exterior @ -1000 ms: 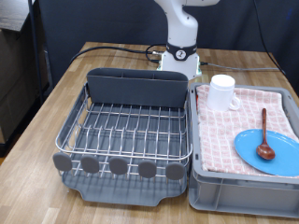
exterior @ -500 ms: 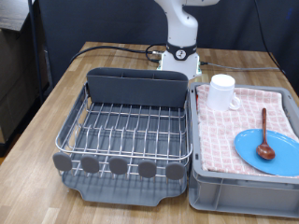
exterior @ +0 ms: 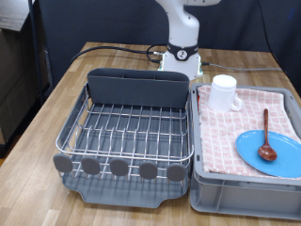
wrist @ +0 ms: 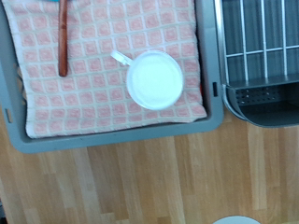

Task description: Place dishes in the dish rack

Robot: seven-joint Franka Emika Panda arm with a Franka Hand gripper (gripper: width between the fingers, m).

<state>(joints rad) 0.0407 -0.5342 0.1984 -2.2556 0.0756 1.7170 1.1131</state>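
The silver wire dish rack [exterior: 127, 132] on its dark grey tray stands at the exterior view's left, with nothing in it. A white handled mug [exterior: 223, 92] stands on the checked cloth in the grey crate [exterior: 246, 193] at the exterior view's right. The light-blue plate [exterior: 282, 151] lies in the crate's near corner with the dark-brown wooden spoon [exterior: 266, 134] resting on it. The wrist view looks straight down on the mug [wrist: 154, 78], the spoon handle [wrist: 63, 37] and a corner of the rack [wrist: 262, 51]. The gripper does not show in either view.
The robot's white base [exterior: 182, 58] stands at the back of the wooden table [exterior: 52, 104], behind the rack, with a black cable running off it. A red-and-white checked cloth [exterior: 226, 141] lines the crate. The crate sits tight against the rack's side.
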